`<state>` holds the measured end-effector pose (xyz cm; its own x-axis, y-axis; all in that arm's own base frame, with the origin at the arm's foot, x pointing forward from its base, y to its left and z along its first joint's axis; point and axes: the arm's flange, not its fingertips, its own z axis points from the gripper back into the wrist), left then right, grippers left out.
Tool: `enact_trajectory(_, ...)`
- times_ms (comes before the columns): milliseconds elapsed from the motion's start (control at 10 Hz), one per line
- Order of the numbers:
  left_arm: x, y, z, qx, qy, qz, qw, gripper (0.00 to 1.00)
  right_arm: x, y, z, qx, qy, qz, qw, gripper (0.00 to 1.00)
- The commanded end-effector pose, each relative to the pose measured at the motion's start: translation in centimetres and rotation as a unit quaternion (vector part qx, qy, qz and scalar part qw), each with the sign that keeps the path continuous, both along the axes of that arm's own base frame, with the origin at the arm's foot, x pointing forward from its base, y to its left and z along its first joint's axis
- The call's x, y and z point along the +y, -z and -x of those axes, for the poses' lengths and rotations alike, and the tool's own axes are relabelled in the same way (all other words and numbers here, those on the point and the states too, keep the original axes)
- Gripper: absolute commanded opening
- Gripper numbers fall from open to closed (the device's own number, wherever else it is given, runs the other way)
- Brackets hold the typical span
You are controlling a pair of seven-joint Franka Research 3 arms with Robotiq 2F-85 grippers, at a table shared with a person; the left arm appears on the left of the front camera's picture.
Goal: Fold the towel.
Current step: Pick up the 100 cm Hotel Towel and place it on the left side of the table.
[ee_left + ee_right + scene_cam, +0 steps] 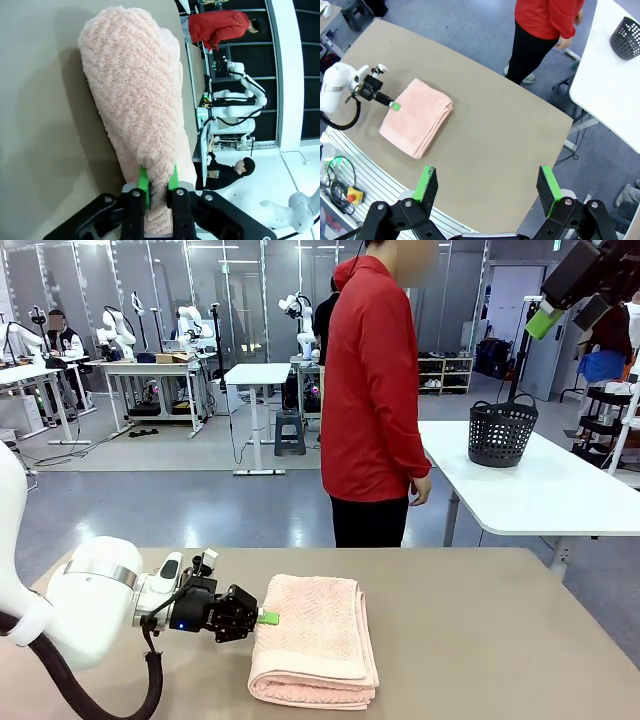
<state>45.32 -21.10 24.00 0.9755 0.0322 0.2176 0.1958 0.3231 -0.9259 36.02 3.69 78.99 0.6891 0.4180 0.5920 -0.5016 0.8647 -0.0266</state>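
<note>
The salmon-pink towel [315, 640] lies folded in a thick stack on the tan table [480, 640], left of centre and near the front edge. My left gripper [268, 618] reaches in low from the left and meets the towel's left edge. In the left wrist view its green pads [143, 182] pinch a fold of the towel [135, 90] between them. My right gripper [560, 310] hangs high at the upper right, well clear of the table. Seen from the right wrist, it [486, 187] stands open and empty, far above the towel [417, 117] and the left gripper [395, 105].
A person in a red jacket [372, 400] stands at the table's far side, turned sideways. Behind, a white table [560, 500] carries a dark basket [502, 430]. The tan surface right of the towel is bare.
</note>
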Motion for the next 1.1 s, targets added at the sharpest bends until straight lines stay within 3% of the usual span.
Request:
enact_trajectory(0,0.4,-1.0,0.5,-0.011,-0.012,-0.006,1.0,0.0,0.0,0.1,0.0,-0.003,0.004,0.001,1.0,1.0)
enact_trajectory(100,1.6,-2.0,0.0,-0.012,-0.014,0.015,1.0,0.0,0.0,0.1,0.0,-0.003,0.004,0.001,1.0,1.0)
enact_trajectory(400,8.3,-5.5,-0.8,-0.02,-0.045,-0.025,0.998,0.0,0.0,0.1,0.0,-0.003,0.004,0.001,1.0,1.0)
enact_trajectory(800,23.8,-8.5,-0.6,-0.041,-0.001,-0.067,0.997,0.0,0.0,0.1,0.0,-0.003,0.004,0.001,1.0,1.0)
enact_trajectory(1000,31.0,-10.3,-0.9,-0.061,-0.006,-0.09,0.994,0.0,0.0,0.1,0.0,-0.003,0.004,0.001,1.0,1.0)
